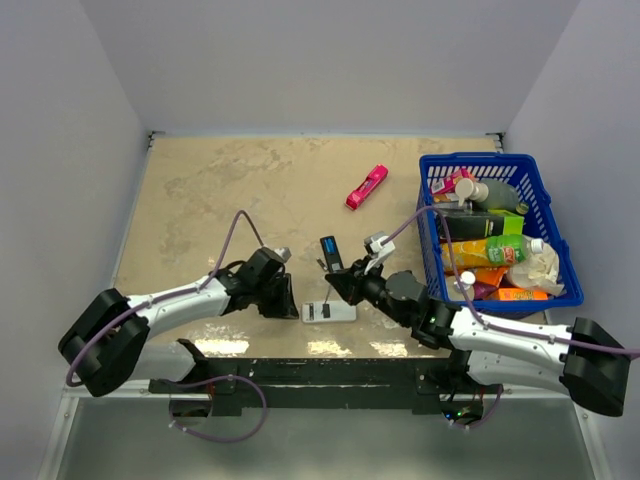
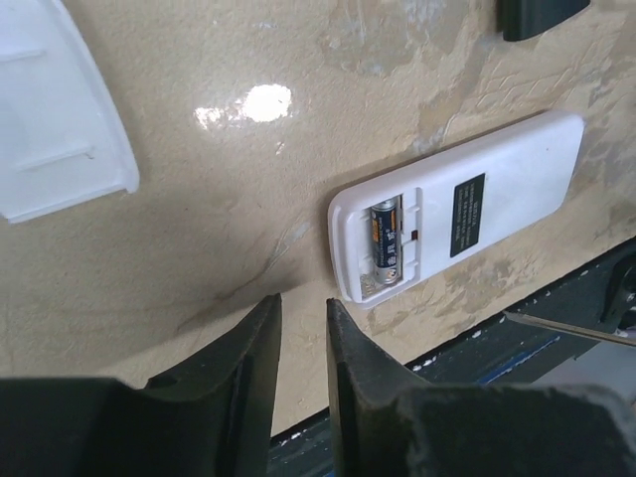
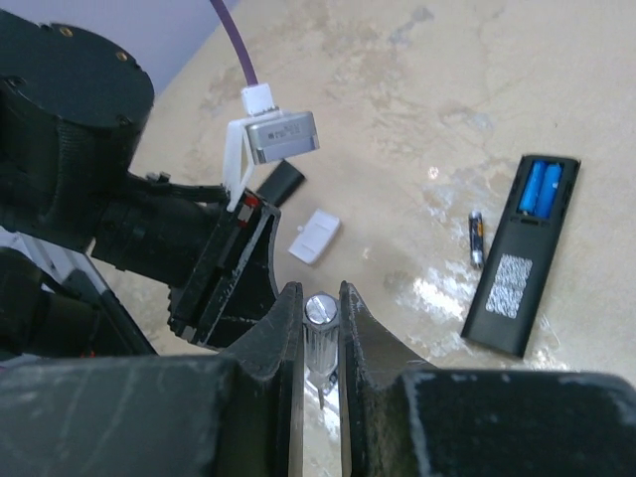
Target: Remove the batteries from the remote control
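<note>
A white remote control [image 2: 497, 179] lies face down near the table's front edge, also seen from above [image 1: 330, 312]. Its compartment is uncovered, with one dark battery [image 2: 386, 238] inside. My left gripper [image 2: 303, 303] hovers just left of it, jaws narrowly open and empty. A black remote [image 3: 517, 278] lies beyond, holding two blue batteries [image 3: 540, 189]. A loose dark battery [image 3: 477, 237] rests beside it. My right gripper [image 3: 320, 293] is shut on a small silver screwdriver [image 3: 320, 310], point down, above the white remote.
A white cover [image 3: 316, 237] and a black cover [image 3: 281, 183] lie on the table. A pink object [image 1: 367, 186] lies farther back. A blue basket [image 1: 545, 195] full of packages stands at the right. The table's front edge [image 2: 497, 328] is close.
</note>
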Robot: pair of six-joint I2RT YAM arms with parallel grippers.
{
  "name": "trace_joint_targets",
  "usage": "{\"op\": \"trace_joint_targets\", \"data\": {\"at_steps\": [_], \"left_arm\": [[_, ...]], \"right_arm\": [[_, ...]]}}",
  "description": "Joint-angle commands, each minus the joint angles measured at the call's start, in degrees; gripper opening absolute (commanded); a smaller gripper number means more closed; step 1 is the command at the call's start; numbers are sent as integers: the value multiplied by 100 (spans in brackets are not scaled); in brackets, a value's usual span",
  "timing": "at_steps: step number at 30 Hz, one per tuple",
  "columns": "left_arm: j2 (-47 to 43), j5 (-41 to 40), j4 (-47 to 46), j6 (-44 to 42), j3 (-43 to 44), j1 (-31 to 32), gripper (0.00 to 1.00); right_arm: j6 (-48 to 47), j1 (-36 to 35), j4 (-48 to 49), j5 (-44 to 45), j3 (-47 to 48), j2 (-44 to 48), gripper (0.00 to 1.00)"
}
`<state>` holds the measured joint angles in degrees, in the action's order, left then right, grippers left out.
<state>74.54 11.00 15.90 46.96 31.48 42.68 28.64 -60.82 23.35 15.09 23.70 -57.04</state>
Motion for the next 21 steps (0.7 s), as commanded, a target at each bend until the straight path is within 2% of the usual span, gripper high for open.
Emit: {"op": "trace_joint_targets", "data": {"at_steps": [1, 2, 6, 8, 13, 21], "left_arm": [[-343, -109, 177, 112, 200, -171, 30], [-379, -20, 159, 51, 200, -302, 30], [-449, 498, -25, -187, 156, -751, 31], [-432, 841, -43, -415, 165, -997, 31], [-406, 1140, -8, -723, 200, -1095, 32], [-371, 1334, -368, -636, -98, -1095, 33]], "right_arm": [[-219, -79, 1099, 108, -295, 87, 0], [-262, -114, 1449, 134, -374, 70, 0], [-683, -561, 1646, 914, -454, -158, 0], [-772, -668, 1873, 1030, -454, -343, 0], [-861, -800, 2252, 1241, -323, -782, 0], [-975, -1037, 2551, 1751, -173, -1266, 0]]}}
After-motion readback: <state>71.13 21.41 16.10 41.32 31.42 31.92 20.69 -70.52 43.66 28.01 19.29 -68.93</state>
